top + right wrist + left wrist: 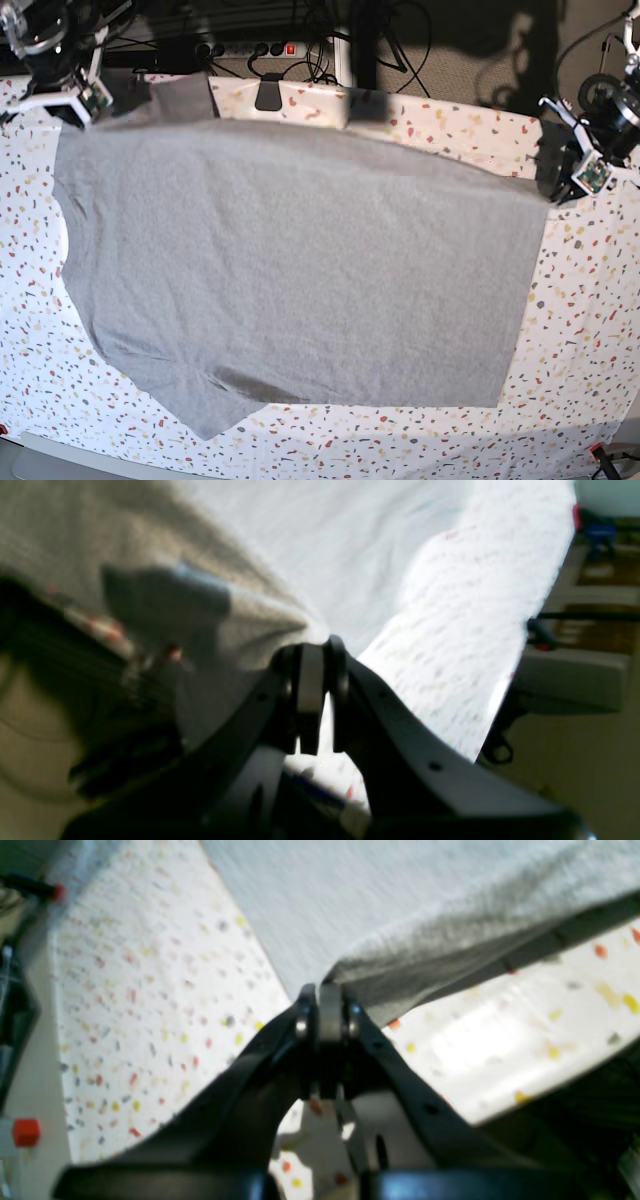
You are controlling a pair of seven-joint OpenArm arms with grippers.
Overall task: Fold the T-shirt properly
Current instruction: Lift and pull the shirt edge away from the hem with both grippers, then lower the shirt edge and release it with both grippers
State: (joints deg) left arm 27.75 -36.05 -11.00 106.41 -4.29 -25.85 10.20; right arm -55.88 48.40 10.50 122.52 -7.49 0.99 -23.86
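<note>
The heather-grey T-shirt (300, 270) lies plain side up across the speckled table (590, 330), and its far edge is stretched taut between both arms. At the base view's right, my left gripper (552, 172) is shut on one far corner of the cloth. The left wrist view shows its fingertips (325, 995) pinching a bunched fold of the T-shirt (350, 900). My right gripper (92, 105), at the far left, is shut on the other far corner. In the right wrist view its tips (312, 652) clamp the grey T-shirt (300, 540). A sleeve points toward the front left.
A black clamp (268, 95) sits on the table's far edge, with a power strip and cables (250, 48) behind it. A small red cube (25, 1131) stands off the table's side. The table's front edge runs along the bottom of the base view.
</note>
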